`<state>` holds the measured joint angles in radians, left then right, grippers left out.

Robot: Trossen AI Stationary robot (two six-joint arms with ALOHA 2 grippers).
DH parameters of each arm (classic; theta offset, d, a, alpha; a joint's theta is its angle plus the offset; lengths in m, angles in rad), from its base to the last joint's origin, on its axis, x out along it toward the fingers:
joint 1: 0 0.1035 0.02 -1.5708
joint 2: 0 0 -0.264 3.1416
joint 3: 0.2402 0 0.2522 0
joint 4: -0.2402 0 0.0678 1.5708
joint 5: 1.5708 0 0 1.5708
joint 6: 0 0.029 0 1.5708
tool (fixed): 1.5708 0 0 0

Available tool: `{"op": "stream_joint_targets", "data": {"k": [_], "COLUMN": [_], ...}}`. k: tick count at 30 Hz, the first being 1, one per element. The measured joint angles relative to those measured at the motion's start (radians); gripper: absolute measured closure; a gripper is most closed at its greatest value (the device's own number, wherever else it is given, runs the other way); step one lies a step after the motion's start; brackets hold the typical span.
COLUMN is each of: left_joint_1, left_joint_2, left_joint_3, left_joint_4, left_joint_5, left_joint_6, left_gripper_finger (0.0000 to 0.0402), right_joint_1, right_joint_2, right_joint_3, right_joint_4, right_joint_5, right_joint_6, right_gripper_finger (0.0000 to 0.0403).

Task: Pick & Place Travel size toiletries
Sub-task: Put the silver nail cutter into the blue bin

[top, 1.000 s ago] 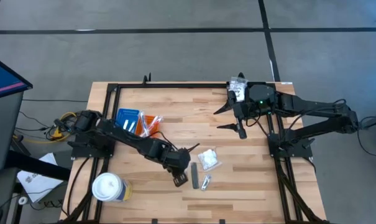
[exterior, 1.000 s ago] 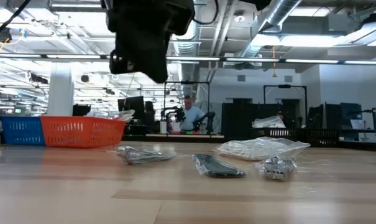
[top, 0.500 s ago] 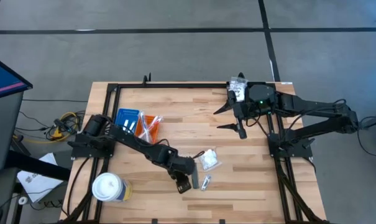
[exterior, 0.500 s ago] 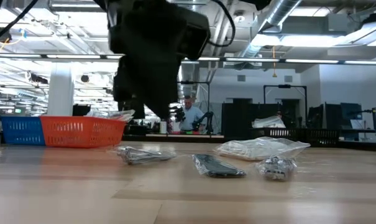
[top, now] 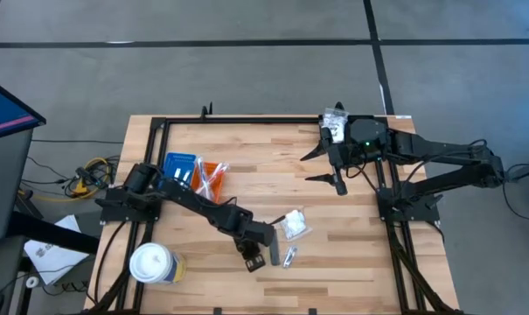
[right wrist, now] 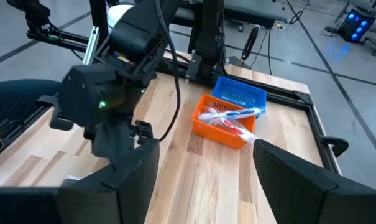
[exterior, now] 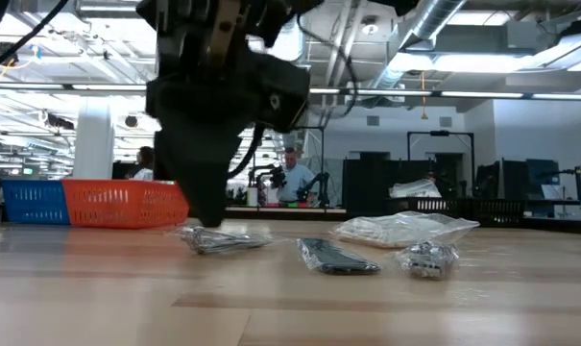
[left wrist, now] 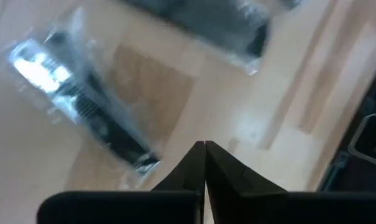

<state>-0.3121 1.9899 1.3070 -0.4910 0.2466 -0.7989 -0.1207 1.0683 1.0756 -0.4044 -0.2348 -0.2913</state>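
Orange tray: some toothbrushes placed. Tabletop: several packets remaining. Left end effector: together, empty, beside dark packet. Right end effector: apart, waiting.

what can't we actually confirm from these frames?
- Left gripper: fingers shut, no packet seen between them; contact with the dark packet is blurred in the left wrist view.
- Orange tray: contents too small to count.
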Motion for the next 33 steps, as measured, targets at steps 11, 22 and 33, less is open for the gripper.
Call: {"op": "stream_joint_targets", "data": {"k": [11,22,33], "left_joint_1": [0.020,-0.004,-0.016], "left_joint_2": [0.009,-0.095,-0.139], "left_joint_3": [-0.014,0.003,-0.013], "left_joint_4": [-0.124,-0.173,-0.173], "left_joint_5": [-0.069,-0.254,-0.397], "left_joint_6": [0.008,0.129,0.291], "left_gripper_finger": [0.0401,0.0401,0.0341], "right_joint_1": [0.000,0.001,0.001], "right_joint_2": [0.000,0.000,0.000], "right_joint_3": [0.000,0.000,0.000], "right_joint_4": [-0.003,0.000,0.000], "right_joint_5": [0.000,0.000,0.000], "right_joint_6": [0.001,0.001,0.003], "right_gripper_finger": [0.0148,0.0148,0.0148]}}
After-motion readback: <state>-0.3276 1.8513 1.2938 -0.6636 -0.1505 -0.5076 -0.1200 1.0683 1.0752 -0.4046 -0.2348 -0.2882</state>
